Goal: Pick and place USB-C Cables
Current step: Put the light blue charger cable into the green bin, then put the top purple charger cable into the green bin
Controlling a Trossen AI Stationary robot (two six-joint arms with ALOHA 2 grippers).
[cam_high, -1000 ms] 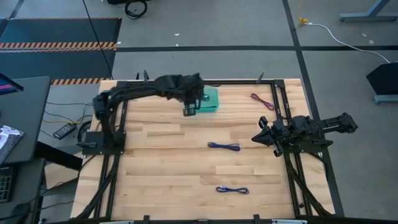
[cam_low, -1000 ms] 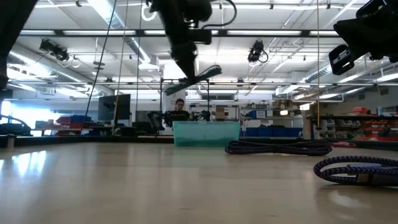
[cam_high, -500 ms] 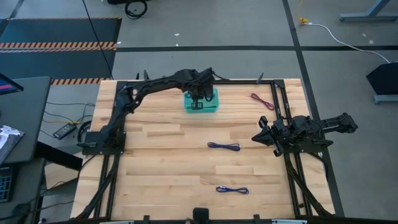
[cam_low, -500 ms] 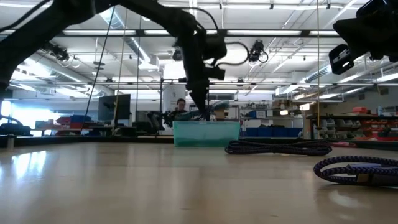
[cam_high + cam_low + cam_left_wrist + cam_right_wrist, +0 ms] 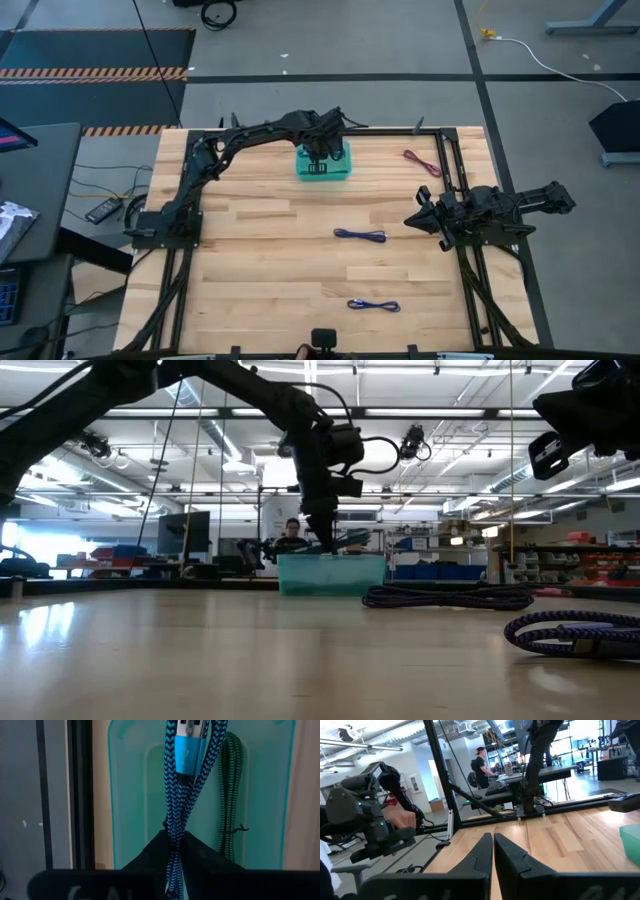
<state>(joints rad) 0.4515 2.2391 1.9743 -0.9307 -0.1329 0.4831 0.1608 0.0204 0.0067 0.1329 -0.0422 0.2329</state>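
Observation:
The teal tray (image 5: pixel 345 168) stands near the table's far edge. My left gripper (image 5: pixel 175 840) hangs over it, shut on the teal cable (image 5: pixel 181 790). The green cable (image 5: pixel 231 795) lies on the tray's floor beside it. On the bare table lie the maroon cable (image 5: pixel 422 162) at the far right and two dark blue-purple cables: one at mid table (image 5: pixel 360 235), one near the front edge (image 5: pixel 374 305). My right gripper (image 5: pixel 493 840) is shut and waits at the table's right side (image 5: pixel 420 218). My left gripper pinches the teal cable's bundle between its two fingers near the middle of the bundle (image 5: pixel 173 831), coming from above and pointing down. One end runs out past the fingertips to the blue plug (image 5: pixel 187 747). In the low view the cable (image 5: pixel 350 538) sticks out sideways just above the tray's rim (image 5: pixel 330 558).
A black frame rail (image 5: pixel 390 131) runs along the far edge just behind the tray. The right arm's body (image 5: pixel 500 208) fills the table's right side. Bare wood lies left of the tray and across the near left part. A person (image 5: pixel 290 532) sits far behind the table.
My left gripper, carrying the teal cable, has moved from the tray's near left corner to over the tray's middle and has come down from high above to just over the rim. Through the last half second it has hardly moved. The right arm has kept still.

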